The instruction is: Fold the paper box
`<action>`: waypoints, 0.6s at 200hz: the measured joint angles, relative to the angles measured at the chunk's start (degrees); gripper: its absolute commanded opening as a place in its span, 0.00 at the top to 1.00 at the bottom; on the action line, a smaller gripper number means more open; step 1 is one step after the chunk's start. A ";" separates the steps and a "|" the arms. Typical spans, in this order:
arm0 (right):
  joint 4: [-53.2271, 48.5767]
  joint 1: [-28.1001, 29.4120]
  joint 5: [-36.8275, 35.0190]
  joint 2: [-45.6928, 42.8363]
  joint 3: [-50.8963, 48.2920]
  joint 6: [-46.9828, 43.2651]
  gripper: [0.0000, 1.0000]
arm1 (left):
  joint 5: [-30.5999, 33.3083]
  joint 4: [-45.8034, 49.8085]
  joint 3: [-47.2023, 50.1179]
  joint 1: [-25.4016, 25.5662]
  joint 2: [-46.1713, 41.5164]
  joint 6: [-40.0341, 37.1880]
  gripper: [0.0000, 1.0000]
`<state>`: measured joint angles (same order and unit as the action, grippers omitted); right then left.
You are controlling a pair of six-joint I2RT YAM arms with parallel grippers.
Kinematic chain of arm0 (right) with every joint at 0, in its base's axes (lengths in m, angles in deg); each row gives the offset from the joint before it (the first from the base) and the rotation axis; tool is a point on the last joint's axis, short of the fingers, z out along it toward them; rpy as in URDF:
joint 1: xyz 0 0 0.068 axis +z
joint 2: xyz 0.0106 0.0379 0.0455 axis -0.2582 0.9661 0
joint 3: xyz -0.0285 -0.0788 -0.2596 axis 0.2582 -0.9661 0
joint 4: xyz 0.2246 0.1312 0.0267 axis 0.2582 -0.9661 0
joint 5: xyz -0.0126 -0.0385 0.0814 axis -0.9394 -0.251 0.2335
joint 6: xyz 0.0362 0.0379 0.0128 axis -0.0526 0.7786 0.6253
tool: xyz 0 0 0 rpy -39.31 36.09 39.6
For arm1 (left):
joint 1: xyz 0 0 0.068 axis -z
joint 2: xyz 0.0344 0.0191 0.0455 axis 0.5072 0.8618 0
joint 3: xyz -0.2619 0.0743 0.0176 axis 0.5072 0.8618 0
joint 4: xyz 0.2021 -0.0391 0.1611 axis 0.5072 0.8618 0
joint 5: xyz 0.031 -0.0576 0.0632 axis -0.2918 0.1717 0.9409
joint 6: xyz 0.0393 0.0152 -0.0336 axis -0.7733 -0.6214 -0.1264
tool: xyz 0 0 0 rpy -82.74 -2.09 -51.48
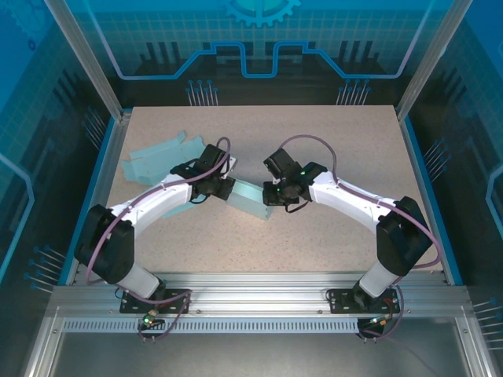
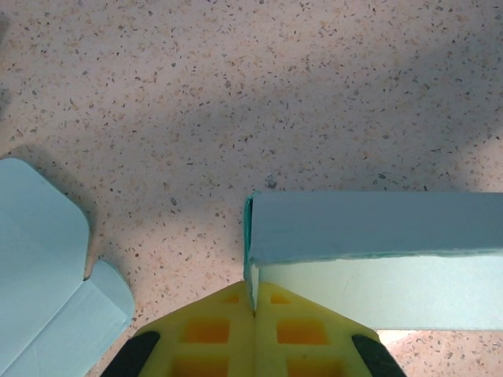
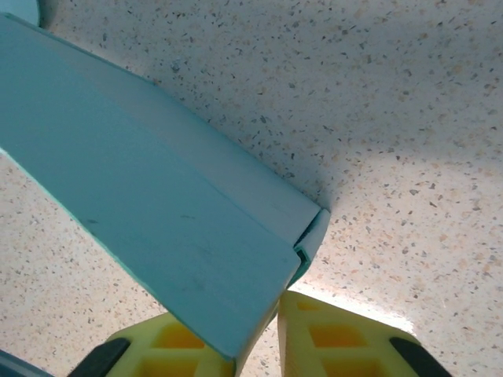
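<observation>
Cut off by frame edge right of left gripper (image 2: 253, 310): paper box (image 2: 377, 251). Cut off left of it: flat paper sheet (image 2: 43, 290). Between right gripper (image 3: 255, 334) fingers: box corner, contact unclear.

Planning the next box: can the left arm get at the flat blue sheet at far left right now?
Probably not yet. The left hand is shut on the box edge, so it must let go first. The flat sheet lies close beside its wrist, with nothing between.

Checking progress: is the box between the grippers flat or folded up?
Folded up: the box shows two faces meeting at an edge.
</observation>
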<state>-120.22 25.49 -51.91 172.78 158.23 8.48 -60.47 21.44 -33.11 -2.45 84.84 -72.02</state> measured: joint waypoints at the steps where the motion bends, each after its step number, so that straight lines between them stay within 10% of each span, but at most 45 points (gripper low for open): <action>1: 0.07 0.00 0.04 0.00 -0.02 0.00 0.77 | 0.07 -0.02 -0.02 0.02 0.04 0.00 0.98; 120: 1.77 -0.33 2.45 -2.49 -0.66 0.70 0.65 | 2.32 -0.07 -0.87 0.87 1.18 0.02 0.99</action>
<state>-118.45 25.16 -49.47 170.29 157.57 9.18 -58.15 21.38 -33.98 -1.57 86.02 -72.00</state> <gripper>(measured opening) 0.347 0.058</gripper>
